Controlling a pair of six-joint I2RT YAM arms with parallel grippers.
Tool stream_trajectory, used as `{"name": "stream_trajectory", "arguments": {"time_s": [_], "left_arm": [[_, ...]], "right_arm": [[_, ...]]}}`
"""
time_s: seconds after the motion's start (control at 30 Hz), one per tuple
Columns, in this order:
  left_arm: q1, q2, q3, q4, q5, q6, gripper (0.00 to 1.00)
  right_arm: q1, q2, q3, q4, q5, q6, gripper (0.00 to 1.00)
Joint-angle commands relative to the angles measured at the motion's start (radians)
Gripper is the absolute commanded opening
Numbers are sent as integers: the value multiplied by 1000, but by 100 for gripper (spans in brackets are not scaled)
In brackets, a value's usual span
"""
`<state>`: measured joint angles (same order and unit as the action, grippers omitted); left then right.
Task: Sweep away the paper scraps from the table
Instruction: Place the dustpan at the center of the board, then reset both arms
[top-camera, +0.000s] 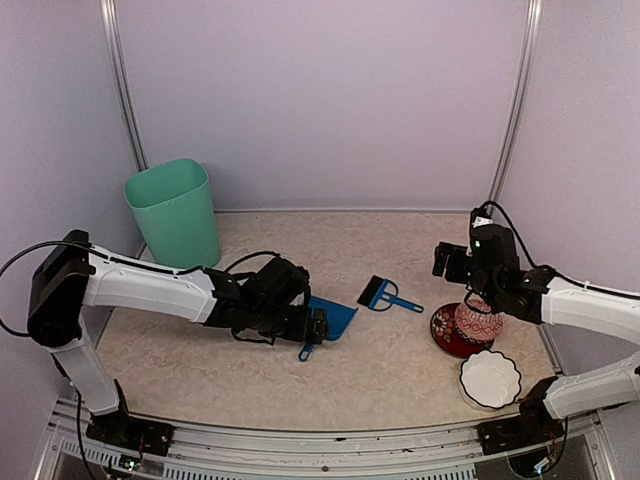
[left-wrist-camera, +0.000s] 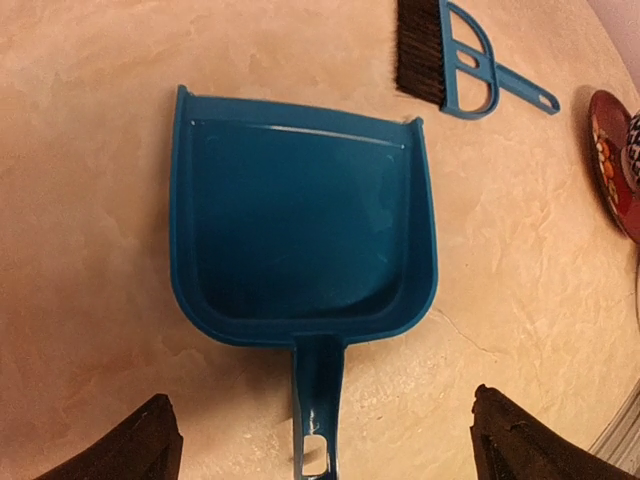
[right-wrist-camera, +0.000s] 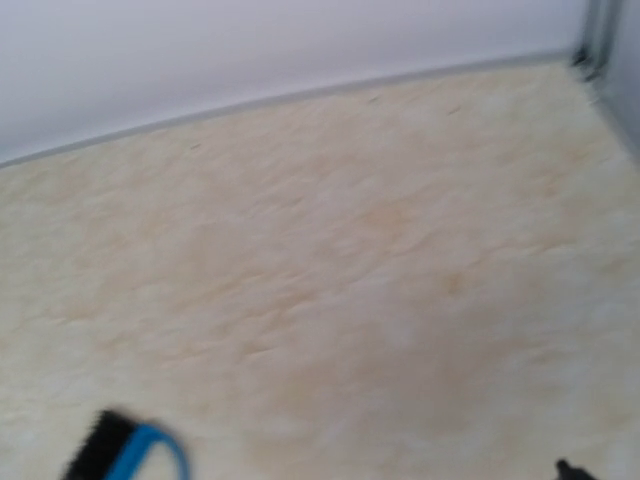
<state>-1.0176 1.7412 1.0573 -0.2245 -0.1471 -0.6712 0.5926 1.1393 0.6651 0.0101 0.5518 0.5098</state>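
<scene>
Meeting pale walls (top-camera: 320, 100), the marbled table (top-camera: 400, 370) bears a dustpan (left-wrist-camera: 300, 230) beneath the left gripper (top-camera: 316, 326), jaws parted.

I see a beige marbled table (top-camera: 400, 370), a teal-blue dustpan (left-wrist-camera: 300, 230), a black-bristled blue brush (left-wrist-camera: 460, 60), a mint-green bin (top-camera: 175, 210), a red patterned bowl (top-camera: 445, 335) and a white dish (top-camera: 490, 380)
</scene>
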Motion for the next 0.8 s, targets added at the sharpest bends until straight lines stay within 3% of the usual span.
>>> {"name": "stream_trajectory", "arguments": {"time_s": [0.0, 0.2, 0.47, 0.77], "left_arm": [[-2, -120, 44, -41, -66, 35, 99], [-1, -267, 36, -65, -150, 68, 99], [5, -487, -98, 1, -328, 60, 99], [24, -802, -363, 179, -525, 148, 99]], "right_arm": [[-8, -67, -70, 62, 148, -143, 100], [-8, -95, -180, 256, 257, -342, 100], [-31, -23, -298, 566, 237, -634, 100], [-286, 54, -455, 882, -140, -692, 100]]}}
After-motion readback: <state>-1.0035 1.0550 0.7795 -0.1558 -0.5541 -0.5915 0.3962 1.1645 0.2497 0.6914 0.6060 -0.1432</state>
